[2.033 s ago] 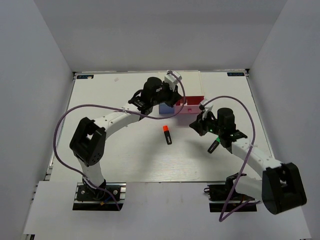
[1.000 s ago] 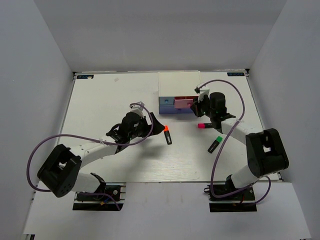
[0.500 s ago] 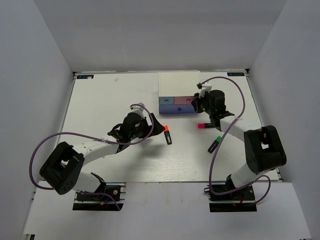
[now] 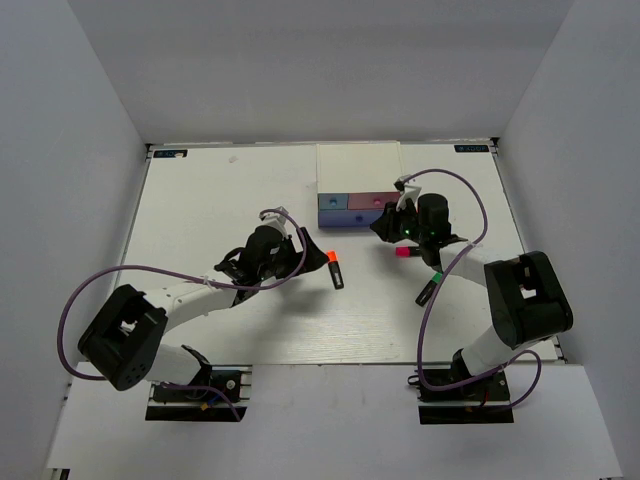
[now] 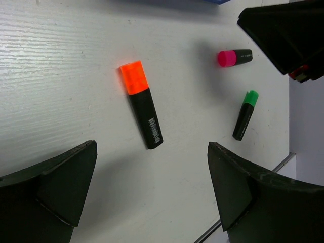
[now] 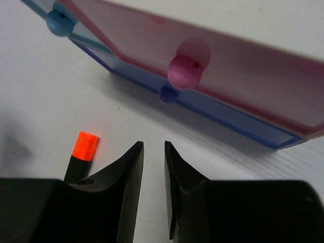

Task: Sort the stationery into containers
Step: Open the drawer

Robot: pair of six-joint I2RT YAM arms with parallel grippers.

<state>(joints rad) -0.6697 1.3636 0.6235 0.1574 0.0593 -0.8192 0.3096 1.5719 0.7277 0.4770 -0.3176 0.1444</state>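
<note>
Left claw: the left claw (image 4: 303, 250) stands spread as wide as it goes, holding nothing, low over the middle of the table (image 4: 200, 200). Its fingers (image 5: 55, 187) frame the board in the wrist view.

Right claw: the right claw (image 6: 153, 152) has its jaws a narrow slit apart with nothing in the gap. It points at the drawer fronts, just near of them.

Orange highlighter: the orange highlighter (image 5: 142, 111) lies flat just right of the left claw, cap toward the far side, touched by neither finger.

Pink highlighter: the pink highlighter (image 4: 405, 252) lies crosswise with its cap to the left, just near of the right claw (partly under that wrist).

Green highlighter: the green highlighter (image 4: 428, 288) lies tilted with its cap far-right, close beside the right forearm and well apart from the orange one.

Drawer box: the drawer box (image 4: 358, 170) sits with its back at the table's far edge, centre-right. From above its fronts look flush.

Fronts: the blue drawer front (image 4: 330, 203) is on the left and the pink drawer front (image 4: 375, 203) on the right. The wider blue-purple drawer front (image 4: 355, 218) sits below.

Knobs: the pink knob (image 6: 185, 71) is straight ahead of the right claw, and the blue knob (image 6: 59, 24) is far-left.

Open room: bare board spreads left of the left arm. The strip between the orange and pink highlighters is open (the right side is tighter).
</note>
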